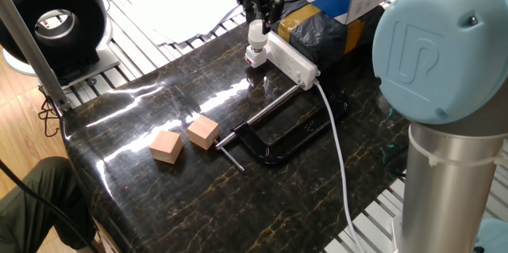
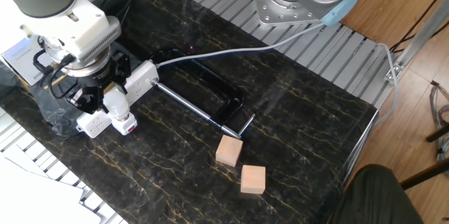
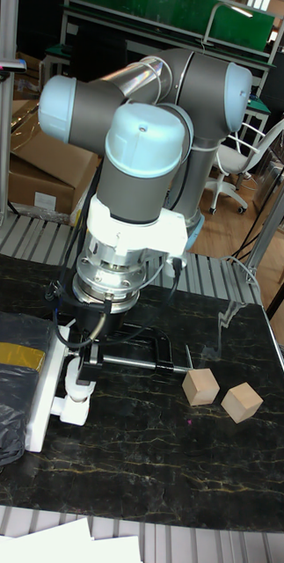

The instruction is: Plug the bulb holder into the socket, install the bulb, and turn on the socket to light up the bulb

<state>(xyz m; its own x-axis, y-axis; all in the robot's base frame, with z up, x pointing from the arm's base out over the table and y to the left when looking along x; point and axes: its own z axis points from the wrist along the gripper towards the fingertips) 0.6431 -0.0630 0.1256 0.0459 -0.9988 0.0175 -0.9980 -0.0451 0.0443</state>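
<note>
Jaws of the gripper pinched the bulb at upper centre, keeping it upright in the bulb holder on the socket.

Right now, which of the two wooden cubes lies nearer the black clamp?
The lighter tan cube, which sits right beside the end of the black clamp by its screw handle. The pinker cube lies on its far side, farther from the clamp.

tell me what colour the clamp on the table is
Black frame with a silver screw rod; the clamp shows best in one fixed view, lying beside the white cable.
</note>
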